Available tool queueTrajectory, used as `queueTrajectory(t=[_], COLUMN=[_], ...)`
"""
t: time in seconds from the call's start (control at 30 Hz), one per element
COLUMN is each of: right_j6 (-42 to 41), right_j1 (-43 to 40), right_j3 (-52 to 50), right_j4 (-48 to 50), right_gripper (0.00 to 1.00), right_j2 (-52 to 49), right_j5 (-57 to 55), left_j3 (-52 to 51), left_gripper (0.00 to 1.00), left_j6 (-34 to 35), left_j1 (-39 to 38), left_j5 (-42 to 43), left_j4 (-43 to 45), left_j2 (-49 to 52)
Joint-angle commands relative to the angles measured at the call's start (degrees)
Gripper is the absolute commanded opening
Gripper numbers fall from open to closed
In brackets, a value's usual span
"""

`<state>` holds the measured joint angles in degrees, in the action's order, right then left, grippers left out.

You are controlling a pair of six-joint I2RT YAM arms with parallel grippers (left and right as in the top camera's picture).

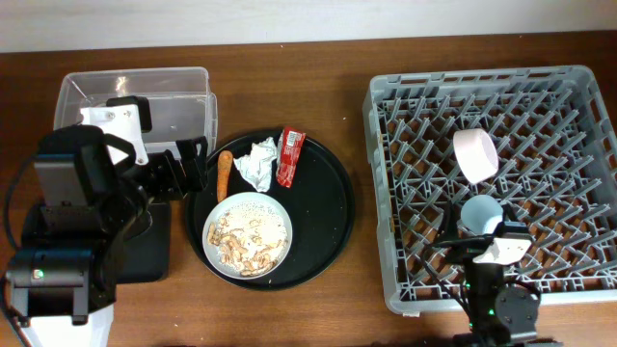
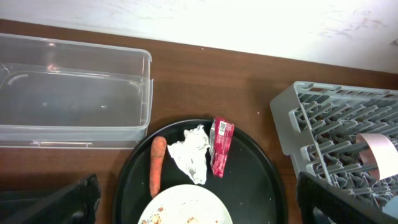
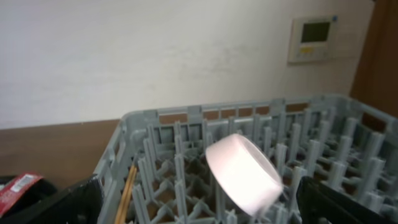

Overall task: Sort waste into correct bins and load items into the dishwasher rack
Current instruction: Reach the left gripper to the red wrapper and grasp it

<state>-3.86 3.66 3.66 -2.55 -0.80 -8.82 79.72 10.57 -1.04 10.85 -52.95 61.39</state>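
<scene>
- We are hovering the left gripper (image 2: pixel 199 208) by the plate (image 1: pixel 249 234), lower centre, jaws wide and empty, probably lining up the napkin (image 2: pixel 193 163).
- We are holding the right gripper (image 3: pixel 199 202) gaping, empty, facing the bowl (image 3: pixel 244 174) — leaning on dishwasher rack (image 1: pixel 578 87) pegs, likely to drain.

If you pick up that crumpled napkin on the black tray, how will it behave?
The napkin looks thin and crumpled, so likely light and floppy, squashing when pinched. It lies right beside the wrapper, so a grab may drag that along.
</scene>
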Motion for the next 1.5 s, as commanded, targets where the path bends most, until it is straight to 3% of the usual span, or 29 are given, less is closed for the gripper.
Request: queueTrajectory(t=[0.0,0.77,0.93,1.1,1.27,1.37,1.47], right_j6=[0.22,0.24,0.24,0.24,0.24,0.24,0.24], right_j1=[-0.31,-0.31,-0.31,-0.31,-0.31,-0.31,-0.31], right_j3=[-3.34,-3.34,-3.34,-3.34,-3.34,-3.34,-3.34], right_j4=[2.91,-1.33,-1.33,-1.33,-1.33,-1.33,-1.33], right_gripper=[0.98,0.98,0.98,0.98,0.98,0.98,0.98], right_j2=[0.61,0.39,0.39,0.39,0.39,0.39,0.39], right_j5=[1.36,1.31,1.29,1.31,1.29,1.29,1.31], left_j3=[0.15,0.15,0.13,0.15,0.13,0.13,0.13], left_gripper=[0.99,0.99,0.99,0.99,0.99,0.99,0.98], left_j6=[0.52,0.55,1.46,1.49,1.62,-1.03,-1.88], left_j1=[0.35,0.35,0.02,-5.20,-8.39,-11.76,-15.80], left_j5=[-0.42,-0.39,9.09,8.09,12.55,8.41,-1.79], left_j4=[0.11,0.11,4.35,4.94,8.26,9.09,9.79], left_j2=[0.04,0.04,1.20,12.44,24.30,30.99,37.31])
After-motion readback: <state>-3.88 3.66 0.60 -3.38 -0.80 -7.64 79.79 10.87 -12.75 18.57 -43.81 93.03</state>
